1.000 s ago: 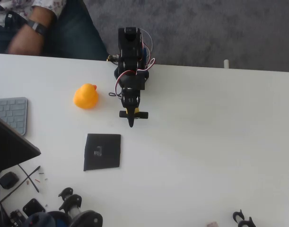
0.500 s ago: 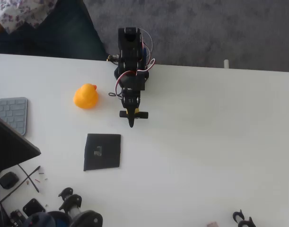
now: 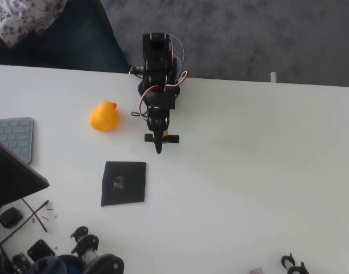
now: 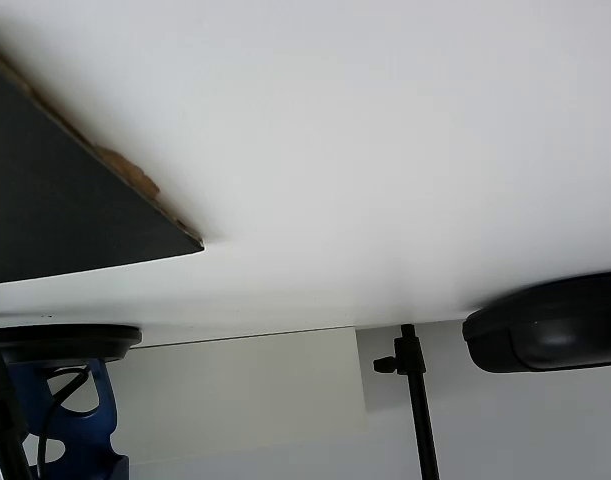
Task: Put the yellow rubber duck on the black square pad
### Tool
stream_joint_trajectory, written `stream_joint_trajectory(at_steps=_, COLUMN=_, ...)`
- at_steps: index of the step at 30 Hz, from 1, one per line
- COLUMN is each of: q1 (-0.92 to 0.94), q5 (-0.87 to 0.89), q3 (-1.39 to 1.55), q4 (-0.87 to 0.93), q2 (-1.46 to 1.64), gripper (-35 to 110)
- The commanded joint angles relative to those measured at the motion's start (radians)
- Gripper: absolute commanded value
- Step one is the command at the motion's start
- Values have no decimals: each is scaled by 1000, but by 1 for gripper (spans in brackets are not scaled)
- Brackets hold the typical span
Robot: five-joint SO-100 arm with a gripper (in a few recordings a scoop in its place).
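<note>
- gripper (image 3: 158, 147) points down-picture in the overhead view, tip narrowed to a point, jaws look together, nothing between them
- black arm (image 3: 157, 74) runs from the counter's far edge toward the middle; red and white wires loop along it
- yellow rubber duck (image 3: 104, 116) sits on the white counter (image 3: 254, 171) to the picture-left of the gripper, apart from it, red-orange beak at its upper right
- black square pad (image 3: 124, 183) lies flat below the duck and lower left of the gripper tip, apart from both; small pale grey mark near its centre
- duck off the pad, bare counter between them
- grey keyboard (image 3: 14, 137) at the left edge, dark slanted laptop edge (image 3: 11, 177) just below it
- black clutter and thin sticks (image 3: 34, 214) at the lower left corner; small black parts (image 3: 293, 264) at the bottom right edge
- person's patterned sleeve (image 3: 20, 20) at the top left, behind the counter; grey carpet (image 3: 265, 34) beyond
- wrist view: white surface, dark triangular corner (image 4: 65, 210) at the left, rounded black shape (image 4: 550, 325) at the right, thin black stand (image 4: 417, 400) below
</note>
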Motion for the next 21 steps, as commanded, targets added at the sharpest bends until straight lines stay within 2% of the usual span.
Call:
stream_joint_trajectory(at_steps=1, q1=6, q5=15, q3=-8, q4=-6, q2=25, gripper=5)
stream_joint_trajectory(at_steps=6, q1=14, q5=12, q3=-89, q4=-8, q2=28, gripper=5)
stream_joint_trajectory(at_steps=21, q1=6, q5=6, q3=-640, q4=-8, q2=17, gripper=6)
